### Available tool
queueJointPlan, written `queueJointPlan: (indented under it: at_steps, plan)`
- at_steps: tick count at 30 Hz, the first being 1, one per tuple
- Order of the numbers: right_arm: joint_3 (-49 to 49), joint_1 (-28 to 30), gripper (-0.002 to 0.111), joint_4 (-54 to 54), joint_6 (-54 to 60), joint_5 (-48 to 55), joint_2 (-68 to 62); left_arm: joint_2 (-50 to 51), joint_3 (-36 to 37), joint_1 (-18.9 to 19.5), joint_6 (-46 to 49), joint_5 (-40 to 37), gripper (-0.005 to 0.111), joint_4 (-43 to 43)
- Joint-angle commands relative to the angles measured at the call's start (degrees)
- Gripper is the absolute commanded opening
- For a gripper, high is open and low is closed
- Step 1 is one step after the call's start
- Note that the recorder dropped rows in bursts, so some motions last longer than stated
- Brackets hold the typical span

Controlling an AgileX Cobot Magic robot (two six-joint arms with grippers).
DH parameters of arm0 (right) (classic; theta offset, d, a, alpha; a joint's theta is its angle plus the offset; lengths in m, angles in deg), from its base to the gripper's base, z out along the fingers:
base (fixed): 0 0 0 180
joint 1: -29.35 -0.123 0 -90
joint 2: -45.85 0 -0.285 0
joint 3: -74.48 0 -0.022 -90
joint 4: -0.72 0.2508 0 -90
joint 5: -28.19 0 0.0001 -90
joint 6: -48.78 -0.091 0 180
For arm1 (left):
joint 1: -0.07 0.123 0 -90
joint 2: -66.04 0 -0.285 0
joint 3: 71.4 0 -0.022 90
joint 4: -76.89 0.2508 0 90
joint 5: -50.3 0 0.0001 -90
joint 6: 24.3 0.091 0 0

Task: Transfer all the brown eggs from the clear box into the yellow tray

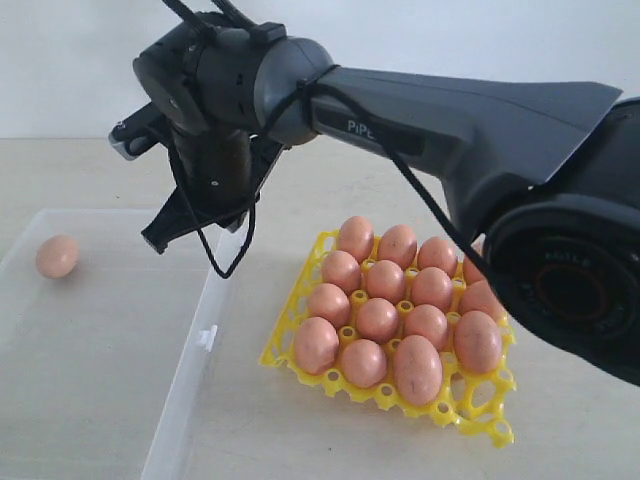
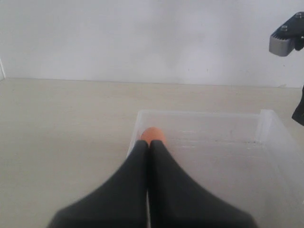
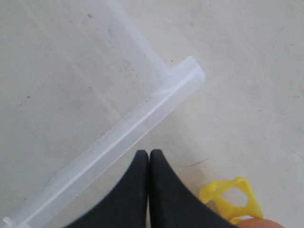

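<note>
A shallow rectangular box of clear plastic [image 1: 100, 350] lies on the pale tabletop [image 1: 300, 430]. Just beside its long side with the small clip tab stands a bright yellow plastic egg tray [image 1: 480, 412], an openwork lattice of round cups. Fifteen smooth pinkish-brown eggs [image 1: 377, 319] sit upright in the tray, filling every cup but the corner one at the near right of the exterior view. One more brown egg [image 1: 57, 256] lies alone on the floor of the box, toward its far left side and well apart from the tray.

The right arm [image 1: 450, 110] reaches across from the right of the exterior view. The right claw [image 3: 149, 153] hangs above the tray-side rim of the box with its tips slanting down. Its two black fingers are pressed together with nothing between them. From its wrist view the tips sit over bare tabletop just outside the rim, with a yellow corner of the tray close by.

The left claw [image 2: 149, 143] shows only in its own wrist view. Its fingers are likewise closed against each other and grip nothing. The lone egg shows past the tips, inside the box near a corner.
</note>
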Motion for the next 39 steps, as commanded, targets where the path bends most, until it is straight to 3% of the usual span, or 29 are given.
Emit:
queueJointPlan:
  at_steps: [1,12,39]
  plan:
    - [0.07,-0.1,0.0,-0.65,-0.25,0.31,2.07,0.17,-0.24,0.05,0.03,0.01,-0.004,-0.31]
    - [0.07,-1.19,0.0,8.0,-0.15,-6.83,1.1,0.17,-0.24,0.05,0.03,0.01,-0.004,-0.31]
    - [-0.04,-1.19,0.0,2.93,2.6,-3.87,-2.78,0.17,-0.24,0.05,0.03,0.01,-0.004,-0.31]
